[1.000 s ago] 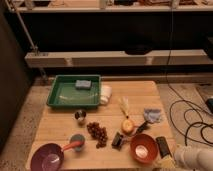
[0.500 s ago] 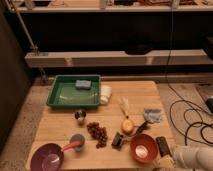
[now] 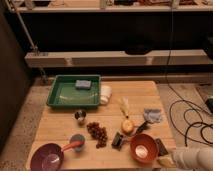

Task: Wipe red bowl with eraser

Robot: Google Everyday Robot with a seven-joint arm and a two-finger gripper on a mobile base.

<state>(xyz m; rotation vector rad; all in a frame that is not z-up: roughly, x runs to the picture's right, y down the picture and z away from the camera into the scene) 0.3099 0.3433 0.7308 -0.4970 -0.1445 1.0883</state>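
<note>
The red bowl (image 3: pixel 144 148) stands upright near the front right corner of the wooden table (image 3: pixel 60 127), its pale inside showing. The eraser (image 3: pixel 161 147), a flat dark block, lies on the table right against the bowl's right side. My gripper (image 3: pixel 163 160) comes in low from the bottom right on a white arm (image 3: pixel 194 158). Its tip is just in front of the eraser, by the bowl's front right rim. I cannot make out whether it touches the eraser.
A green tray (image 3: pixel 62 95) at the back left holds a blue sponge (image 3: pixel 83 84). A purple bowl (image 3: pixel 47 157), a metal cup (image 3: pixel 80 116), a brown cluster (image 3: pixel 97 133), a small black block (image 3: pixel 117 140), a yellow fruit (image 3: pixel 128 126) and a grey-blue cloth (image 3: pixel 152 116) are spread around. Cables (image 3: pixel 192 122) lie on the floor at right.
</note>
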